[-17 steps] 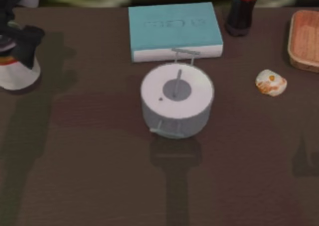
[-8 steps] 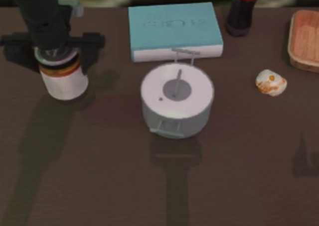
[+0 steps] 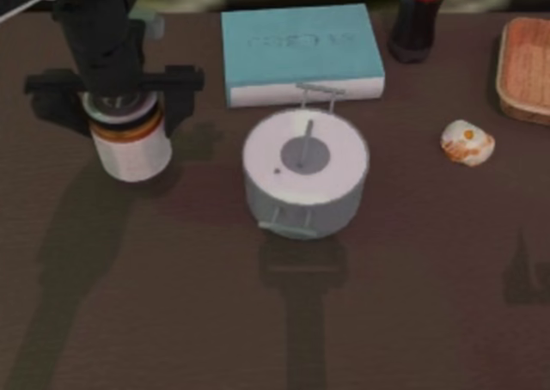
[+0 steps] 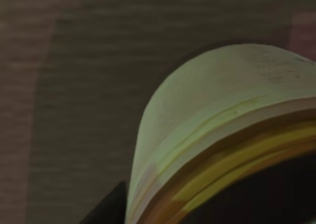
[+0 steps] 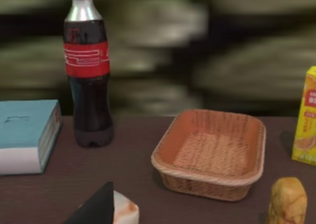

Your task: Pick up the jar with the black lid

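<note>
A: While our left gripper (image 3: 114, 98) sits over the table's (image 3: 172, 321) far left, what do its fingers hold?
B: They are clamped on the black lid (image 3: 120, 106) of the jar (image 3: 131, 147), one finger each side; jar left of the white pot (image 3: 305, 175).
A: Jar off the table?
B: Cannot tell. Left wrist view shows only its label and yellow band (image 4: 232, 160).
A: Right arm?
B: Out of the top view
</note>
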### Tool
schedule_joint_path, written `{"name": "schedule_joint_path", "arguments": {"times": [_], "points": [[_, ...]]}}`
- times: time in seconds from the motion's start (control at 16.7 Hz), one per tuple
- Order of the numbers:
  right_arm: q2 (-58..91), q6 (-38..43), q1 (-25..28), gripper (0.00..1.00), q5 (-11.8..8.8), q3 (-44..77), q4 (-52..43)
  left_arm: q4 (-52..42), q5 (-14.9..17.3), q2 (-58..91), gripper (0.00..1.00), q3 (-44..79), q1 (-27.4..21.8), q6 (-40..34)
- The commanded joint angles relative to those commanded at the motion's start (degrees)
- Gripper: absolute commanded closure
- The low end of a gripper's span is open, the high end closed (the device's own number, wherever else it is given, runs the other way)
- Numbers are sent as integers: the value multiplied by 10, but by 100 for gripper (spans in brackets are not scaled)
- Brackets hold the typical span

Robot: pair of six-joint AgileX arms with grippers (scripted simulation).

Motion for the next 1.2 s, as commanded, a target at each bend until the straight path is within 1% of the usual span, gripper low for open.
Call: {"name": "schedule_joint_path", "arguments": {"times": [0.12,0.42,0.72,1.2], "points": [[0,0,0,0,0,0,0,10,-1,2,100,-9,1,0],[0,0,0,0,0,0,0,93,-1,25,100,-68,0,2],[0,0,0,0,0,0,0,101,0,30,100,-74,0,1],[0,0,0,0,0,0,0,101,0,30,40,-74,0,1]]}}
